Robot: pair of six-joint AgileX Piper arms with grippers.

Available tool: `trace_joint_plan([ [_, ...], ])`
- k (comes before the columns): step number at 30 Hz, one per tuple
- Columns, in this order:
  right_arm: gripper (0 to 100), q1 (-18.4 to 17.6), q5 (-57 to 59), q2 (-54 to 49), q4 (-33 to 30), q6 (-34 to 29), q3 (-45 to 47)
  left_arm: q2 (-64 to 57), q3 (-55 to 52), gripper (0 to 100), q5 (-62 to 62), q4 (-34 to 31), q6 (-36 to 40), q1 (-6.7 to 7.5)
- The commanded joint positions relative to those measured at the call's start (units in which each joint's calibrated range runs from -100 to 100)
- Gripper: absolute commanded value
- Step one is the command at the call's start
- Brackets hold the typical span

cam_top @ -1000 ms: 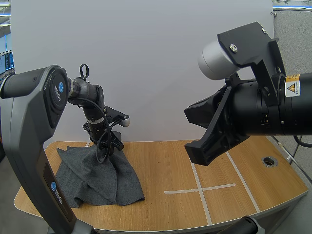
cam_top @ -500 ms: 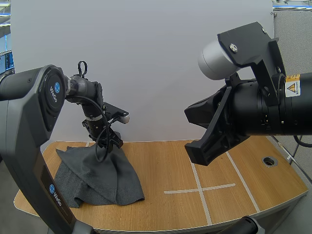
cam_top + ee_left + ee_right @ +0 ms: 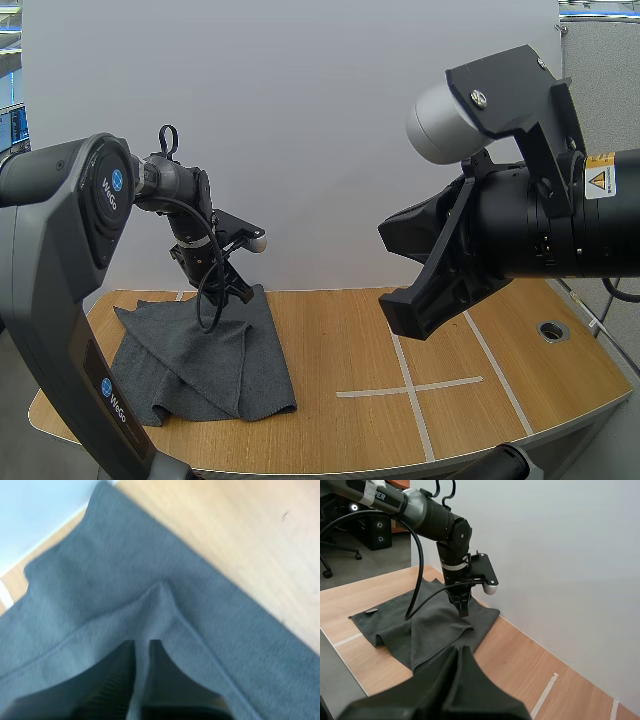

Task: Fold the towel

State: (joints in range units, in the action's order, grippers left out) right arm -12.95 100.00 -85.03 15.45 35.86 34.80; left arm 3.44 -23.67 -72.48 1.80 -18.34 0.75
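- Towel (image 3: 210, 350) lies rumpled at the table's (image 3: 400, 400) left end, with bare wood to its right. The left gripper (image 3: 240, 292) is at its far edge by the wall, slightly further right than a second ago.
- Left wrist: fingers (image 3: 107, 690) slightly apart just above the towel.
- Right wrist: right gripper (image 3: 460, 665), fingers together, hangs above the table.

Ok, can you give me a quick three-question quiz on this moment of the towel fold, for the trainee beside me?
1. True or false: the left gripper is shut on a raised fold of the grey towel.
2. Where on the table does the towel lie? A) on the robot's left side B) in the middle C) on the robot's right side
3. Fill in: the right gripper, held above the table, has its fingers ____ on nothing.
Key: 1 false; 2 A; 3 shut.
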Motion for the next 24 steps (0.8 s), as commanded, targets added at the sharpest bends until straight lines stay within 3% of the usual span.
trace_joint_plan([
  [1, 0, 0.1, 0.0, -0.51, -0.35, -0.11, -0.06, 0.47, -0.2, 53, 3.63, 6.91, -5.27, -0.01],
  [2, 0, 0.1, 0.0, -0.51, -0.35, -0.11, -0.06, 1.26, -0.2, 64, 3.83, 7.82, -6.24, -0.01],
  [5, 0, 0.1, 0.0, -0.51, -0.76, -0.11, -0.06, 3.29, -0.2, 76, 5.14, 7.2, -6.34, 0.08],
  [14, 0, 0.1, 0.0, -0.51, -1.19, -0.11, -0.06, 9.05, -0.2, 76, 10.5, 6.38, -6.34, 0.15],
  [19, 0, 0.1, 0.0, -0.51, -1.19, -0.11, -0.06, 12.78, 0.12, 76, 14.57, 5.04, -5.38, 2.17],
  [24, 0, 0.1, 0.0, -0.51, -2.79, -0.11, -0.06, 13.88, 0.36, 74, 16.77, 2.94, -3.58, 2.43],
])
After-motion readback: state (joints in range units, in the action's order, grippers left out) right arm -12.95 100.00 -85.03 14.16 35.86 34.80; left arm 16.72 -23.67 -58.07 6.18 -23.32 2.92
